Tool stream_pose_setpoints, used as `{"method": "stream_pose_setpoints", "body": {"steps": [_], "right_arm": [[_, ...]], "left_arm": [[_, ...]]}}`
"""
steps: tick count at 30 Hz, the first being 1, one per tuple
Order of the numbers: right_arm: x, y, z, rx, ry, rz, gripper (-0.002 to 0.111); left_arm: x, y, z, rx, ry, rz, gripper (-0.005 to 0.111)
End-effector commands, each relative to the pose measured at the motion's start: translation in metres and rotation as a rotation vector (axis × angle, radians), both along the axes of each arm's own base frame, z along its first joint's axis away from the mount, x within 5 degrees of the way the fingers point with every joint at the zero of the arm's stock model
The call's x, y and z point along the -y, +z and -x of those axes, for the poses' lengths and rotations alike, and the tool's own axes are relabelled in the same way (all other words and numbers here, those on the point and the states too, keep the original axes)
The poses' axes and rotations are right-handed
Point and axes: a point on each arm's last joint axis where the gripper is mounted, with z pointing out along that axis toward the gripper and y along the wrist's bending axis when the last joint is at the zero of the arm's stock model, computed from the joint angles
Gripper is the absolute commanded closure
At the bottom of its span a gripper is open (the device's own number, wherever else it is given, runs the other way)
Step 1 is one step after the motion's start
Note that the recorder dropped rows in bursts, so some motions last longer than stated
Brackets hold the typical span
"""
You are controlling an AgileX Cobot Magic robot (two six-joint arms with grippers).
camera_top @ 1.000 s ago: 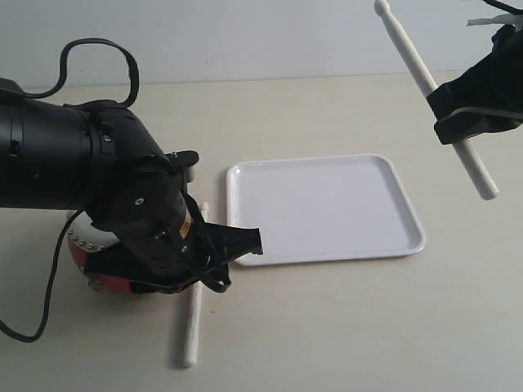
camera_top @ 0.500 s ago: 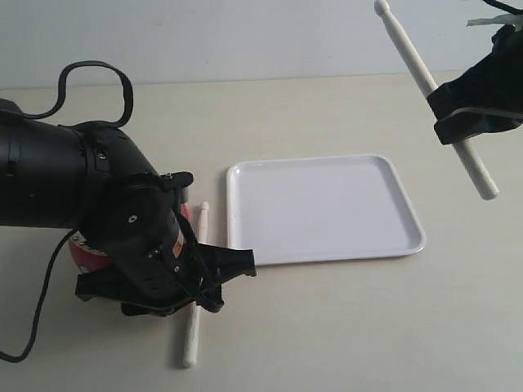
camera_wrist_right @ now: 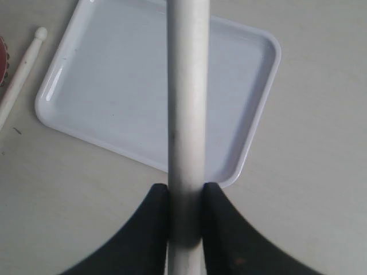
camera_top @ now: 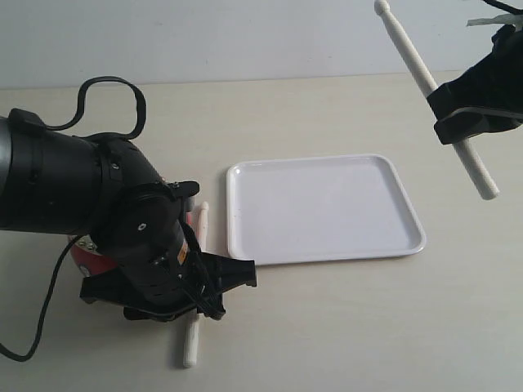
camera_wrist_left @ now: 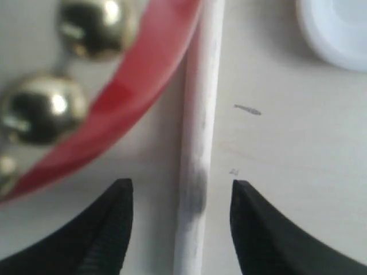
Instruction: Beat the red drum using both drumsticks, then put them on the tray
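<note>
Beside the red drum (camera_wrist_left: 137,74) on the worktop (camera_wrist_left: 287,172), the left pincer (camera_wrist_left: 179,184) straddles the lying drumstick (camera_wrist_left: 200,103), jaws apart, so closing and lifting looks next; the right pincer (camera_wrist_right: 184,188) clamps the second drumstick (camera_wrist_right: 186,86) aloft.

Left hand (camera_wrist_left: 179,189) spread, right hand (camera_wrist_right: 184,189) clenched.
</note>
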Motion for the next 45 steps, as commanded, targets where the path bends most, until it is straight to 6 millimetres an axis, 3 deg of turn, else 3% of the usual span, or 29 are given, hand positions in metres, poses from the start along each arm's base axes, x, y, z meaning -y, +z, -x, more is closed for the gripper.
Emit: {"method": "stream_pose_setpoints", "body": {"steps": [1,25,37,45], "right_arm": [[-0.001,0.004,0.000,0.021,0.011,-0.001,0.108],[0.000,0.004,0.000,0.022,0.012,0.001,0.108],[0.000,0.004,0.000,0.022,0.012,0.001,0.108],[0.000,0.004,0.000,0.024,0.012,0.001,0.108]], "left_arm": [[0.001,-0.001,-0.001,0.009,-0.005,0.018,0.056],[0.002,-0.016,-0.007,-0.002,-0.037,-0.002,0.057],[0.002,-0.017,-0.006,-0.007,-0.034,-0.004,0.105],[0.003,0.004,-0.008,0.033,-0.031,0.044,0.107]]}}
